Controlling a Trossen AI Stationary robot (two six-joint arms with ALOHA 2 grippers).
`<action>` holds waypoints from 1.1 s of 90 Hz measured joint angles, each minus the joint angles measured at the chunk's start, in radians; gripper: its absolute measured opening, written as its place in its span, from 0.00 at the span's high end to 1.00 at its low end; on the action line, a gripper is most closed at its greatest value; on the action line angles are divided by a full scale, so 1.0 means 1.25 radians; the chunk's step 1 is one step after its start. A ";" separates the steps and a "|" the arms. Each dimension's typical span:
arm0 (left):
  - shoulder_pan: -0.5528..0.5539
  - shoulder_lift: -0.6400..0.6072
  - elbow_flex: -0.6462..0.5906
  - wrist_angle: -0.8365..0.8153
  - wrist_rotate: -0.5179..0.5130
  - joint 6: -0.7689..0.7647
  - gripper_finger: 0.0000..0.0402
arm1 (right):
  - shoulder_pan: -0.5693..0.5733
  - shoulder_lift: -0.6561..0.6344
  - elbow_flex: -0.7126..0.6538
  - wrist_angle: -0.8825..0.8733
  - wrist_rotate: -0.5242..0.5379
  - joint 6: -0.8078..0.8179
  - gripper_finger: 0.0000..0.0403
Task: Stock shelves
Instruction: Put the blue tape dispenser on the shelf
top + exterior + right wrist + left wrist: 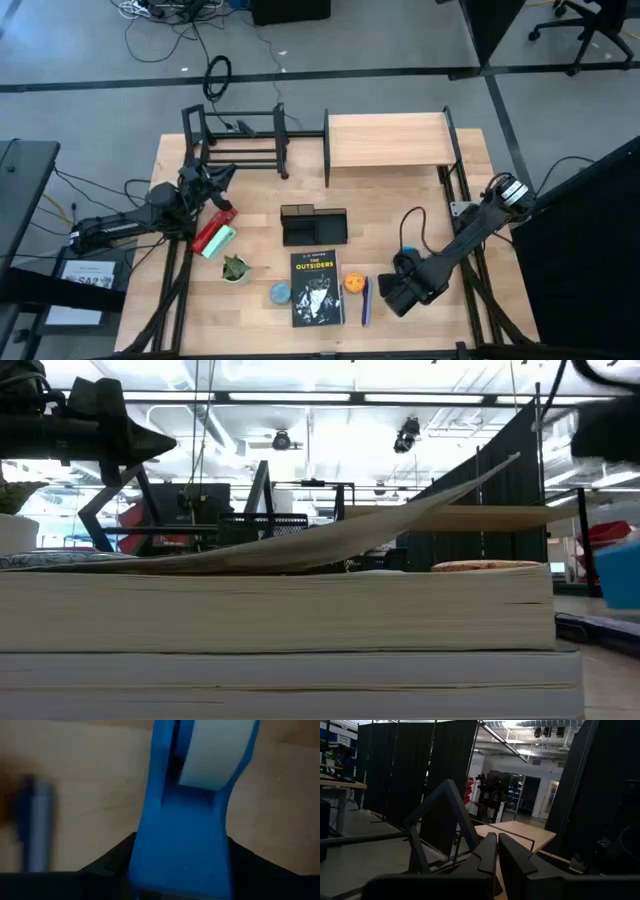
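High view: two shelves are seen standing side by side along the far edge of the table (470, 160). The open black metal-tube rack (235, 140) is on the left, and the light wood-board shelf (385, 140) with black uprights is on the right.

The left claw (222, 178) is held just in front of the black rack, above a red and green packet (213, 238) that lies on the table. In the left wrist view its two fingers (487, 857) are seen pressed together with nothing between them, and the black rack's angled tubes (445, 815) rise just beyond them.

The right claw (402, 268) is lowered near the front right of the table, just beside a purple pen (365, 300). In the right wrist view a blue tape dispenser (185, 820) with a white roll is seen pinched between the fingers, and the pen (35, 820) lies on the wood to one side.

Between the arms, a book (317, 288) lies flat at the front, with an orange ball (354, 283) to its right, a blue round object (281, 293) to its left and a small potted plant (234, 269) farther left. A small black mesh organizer (313, 226) stands behind the book.
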 joint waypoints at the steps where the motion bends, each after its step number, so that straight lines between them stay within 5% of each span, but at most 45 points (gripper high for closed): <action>1: 0.000 0.000 0.000 0.000 0.000 0.000 1.00 | -0.001 -0.007 0.003 -0.009 0.006 -0.001 0.57; 28: 0.000 0.000 0.000 0.000 0.000 0.000 1.00 | -0.078 -0.204 0.065 -0.240 0.134 -0.120 0.57; 47: 0.000 0.000 0.000 0.000 0.000 0.000 1.00 | -0.287 -0.289 0.091 -0.220 0.245 -0.398 0.57; 71: 0.000 0.000 0.000 0.000 0.000 0.000 1.00 | -0.619 -0.239 0.128 0.051 0.256 -0.834 0.57; 99: 0.000 0.000 0.000 0.001 0.000 0.000 1.00 | -0.791 -0.054 0.225 0.211 0.156 -1.002 0.57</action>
